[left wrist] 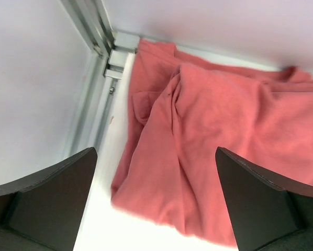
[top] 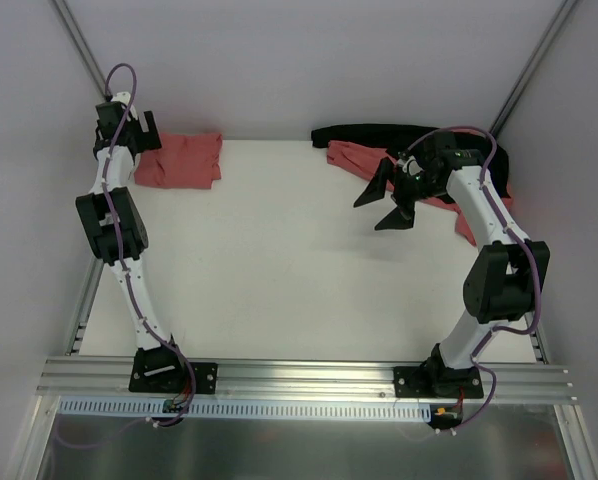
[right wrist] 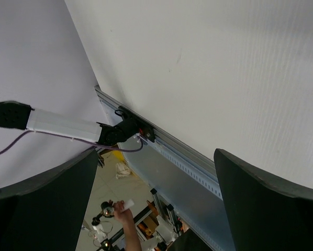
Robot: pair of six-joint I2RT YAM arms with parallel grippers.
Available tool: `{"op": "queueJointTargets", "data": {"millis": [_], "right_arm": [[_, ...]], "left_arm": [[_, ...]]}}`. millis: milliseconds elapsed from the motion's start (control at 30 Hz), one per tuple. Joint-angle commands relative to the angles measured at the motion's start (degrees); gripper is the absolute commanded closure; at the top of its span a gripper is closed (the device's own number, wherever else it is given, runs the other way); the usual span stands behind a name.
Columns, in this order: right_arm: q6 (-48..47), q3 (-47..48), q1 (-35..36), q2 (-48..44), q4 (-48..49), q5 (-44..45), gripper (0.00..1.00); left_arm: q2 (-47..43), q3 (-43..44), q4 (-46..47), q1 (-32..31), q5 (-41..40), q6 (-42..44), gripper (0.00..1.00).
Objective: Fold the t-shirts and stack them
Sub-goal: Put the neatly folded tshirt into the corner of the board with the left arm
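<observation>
**Both hands spread wide, nothing held**

Upper left of the top view: a loosely folded salmon-red t-shirt of thin cloth (top: 179, 160), flat on the white worktop (top: 279, 270), tucked into the back corner. Just beside it at its left edge, the left hand (top: 139, 135). In the left wrist view, the same shirt (left wrist: 209, 130) rumpled across centre and right, grey metal rail (left wrist: 93, 31) at upper left, black fingers (left wrist: 52, 198) at the lower corners, well apart, no cloth pinched.

Upper right of the top view: a second crumpled salmon-red t-shirt (top: 351, 155), partly hidden by the right arm, touching a long black cloth (top: 379, 133) along the back edge. Right hand (top: 387, 203) in front of it, jaws wide, empty.
</observation>
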Motion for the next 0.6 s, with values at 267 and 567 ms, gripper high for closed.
{"op": "queueJointTargets", "data": {"millis": [267,567], "right_arm": [[8.4,-1.4,0.8,-0.8,21.2,3.3,0.01],[-0.5,11.1,0.9,-5.9,18.8,12.1,0.00]], "left_arm": [[-33.4,-20.8,-0.6,-2.7,24.7,-17.2,0.01],[-50.0,-31.5,-0.2,-8.6,35.4,-22.0,0.01]]}}
